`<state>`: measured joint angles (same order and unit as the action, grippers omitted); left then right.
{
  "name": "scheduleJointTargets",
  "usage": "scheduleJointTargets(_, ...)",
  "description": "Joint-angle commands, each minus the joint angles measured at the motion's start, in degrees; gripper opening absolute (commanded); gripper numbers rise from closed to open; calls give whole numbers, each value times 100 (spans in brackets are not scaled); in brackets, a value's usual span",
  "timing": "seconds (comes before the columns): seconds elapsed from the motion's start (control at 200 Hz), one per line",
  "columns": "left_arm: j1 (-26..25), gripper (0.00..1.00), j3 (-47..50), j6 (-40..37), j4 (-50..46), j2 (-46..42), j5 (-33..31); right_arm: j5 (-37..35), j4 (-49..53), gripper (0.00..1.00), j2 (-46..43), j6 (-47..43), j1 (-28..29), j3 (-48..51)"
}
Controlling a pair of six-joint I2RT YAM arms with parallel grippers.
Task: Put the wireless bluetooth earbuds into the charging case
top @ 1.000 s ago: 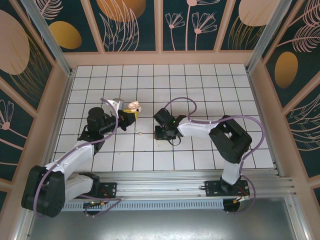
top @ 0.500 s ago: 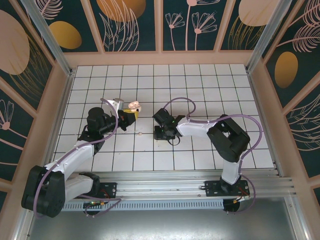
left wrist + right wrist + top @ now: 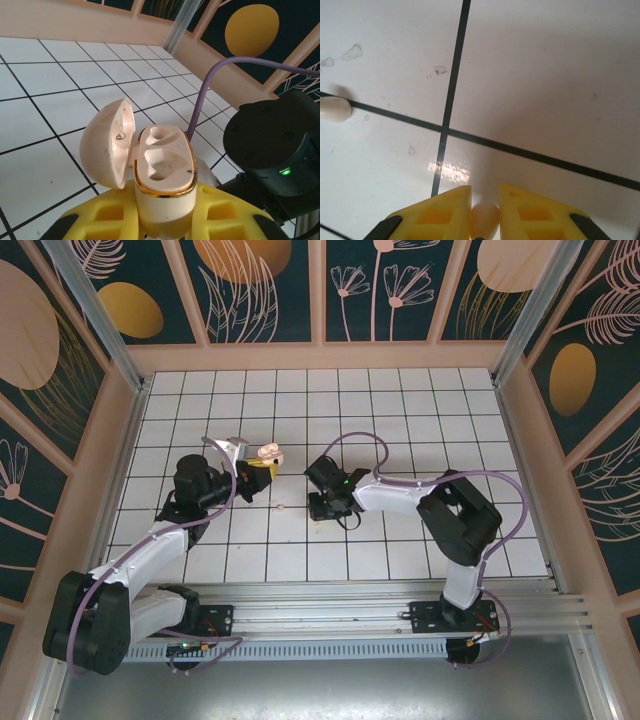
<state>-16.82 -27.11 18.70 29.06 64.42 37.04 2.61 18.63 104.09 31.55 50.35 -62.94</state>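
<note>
The cream charging case [image 3: 165, 172] with a gold rim stands upright in my left gripper [image 3: 165, 215], which is shut on its lower body. Its lid [image 3: 107, 145] hangs open to the left and both sockets look vacant. From above, the case [image 3: 268, 452] is held over the tiles left of centre by the left gripper [image 3: 255, 472]. My right gripper [image 3: 318, 508] is low over the table, its yellow jaws shut on a pale cream earbud [image 3: 485, 220] in the right gripper [image 3: 485, 210]. A second earbud [image 3: 335, 109] lies on a grid line to the left, seen from above as the loose earbud [image 3: 281, 508].
The right arm's black wrist [image 3: 275, 145] with a green light and a purple cable sits close to the case's right side. The white tiled table [image 3: 400, 420] is walled by a wooden frame [image 3: 320, 358] on three sides.
The right arm has stayed in place over the tile and its jaws have drawn in onto the earbud. The left arm and the case have stayed still.
</note>
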Motion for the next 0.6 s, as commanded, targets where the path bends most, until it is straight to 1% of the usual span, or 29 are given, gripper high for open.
scheduleJointTargets(0.0, 36, 12, 272, -154, 543, -139, 457, -294, -120, 19, -673, -261, 10, 198)
scheduleJointTargets(0.055, 29, 12, 462, -153, 980, -134, 639, -323, -367, 19, -840, -296, 15, 312)
scheduleJointTargets(0.14, 28, 12, 713, -223, 1506, -163, 890, -559, -775, 19, -1069, -349, 10, 483)
scheduleJointTargets(0.32, 9, 11, 1182, -449, 2322, -333, 947, -895, -1548, 19, -1583, -651, 23, 812)
scheduleJointTargets(0.43, -27, 11, 1356, -635, 2598, -310, 928, -1032, -1944, 19, -1869, -903, 19, 994)
scheduleJointTargets(0.591, -160, 10, 1387, -1073, 2569, -77, 846, -1062, -2482, 19, -2312, -1357, 34, 1235)
